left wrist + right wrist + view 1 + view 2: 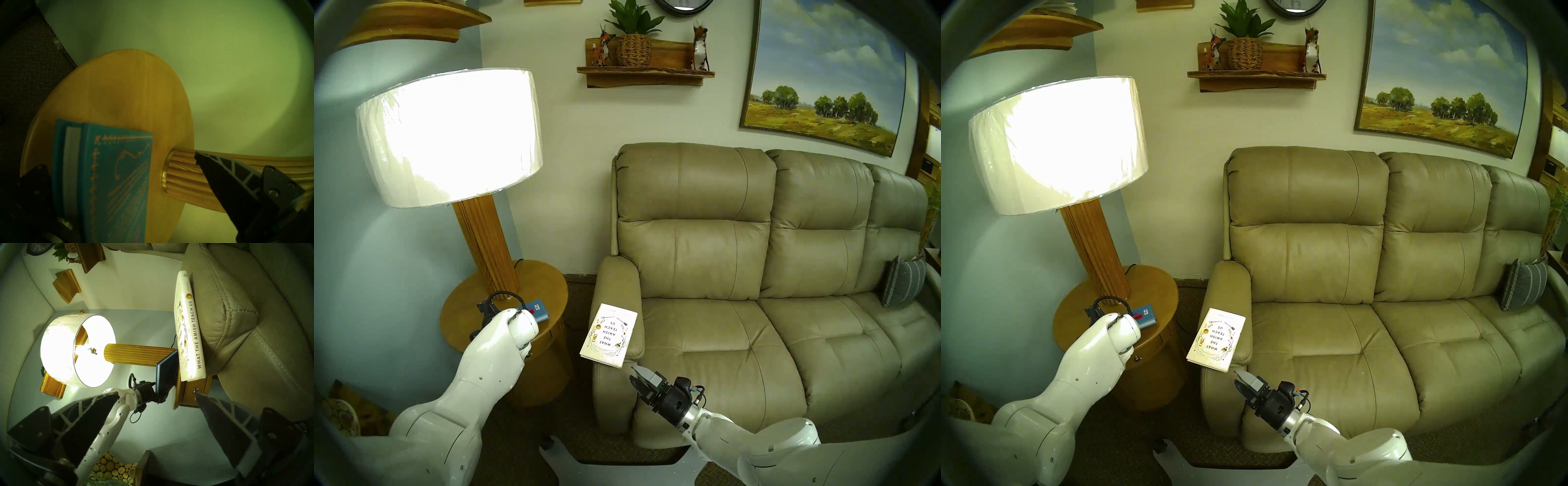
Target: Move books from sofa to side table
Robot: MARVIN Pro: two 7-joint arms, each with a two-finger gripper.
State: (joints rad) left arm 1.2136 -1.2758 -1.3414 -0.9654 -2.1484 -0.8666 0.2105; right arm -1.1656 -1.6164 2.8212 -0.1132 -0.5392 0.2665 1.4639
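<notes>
The cream book (609, 336), titled "What the Amish Teach Us", lies on the left armrest of the tan sofa (755, 271) and overhangs its outer and front edges. My right gripper (637, 375) is open and empty, just below and in front of the book's near corner. The light-blue book (540, 309) is on the round wooden side table (473, 298). In the left wrist view it (110, 169) sits between my left gripper's (117, 162) open jaws, close to one finger and apart from the other. In the right wrist view it (167, 372) looks tilted up off the tabletop.
A tall lamp with a lit shade (449, 135) stands on the side table, with its ribbed wooden post (490, 244) just behind the blue book. A grey striped cushion (902, 286) leans at the sofa's far right. Dark carpet (578, 292) shows in the narrow gap between table and armrest.
</notes>
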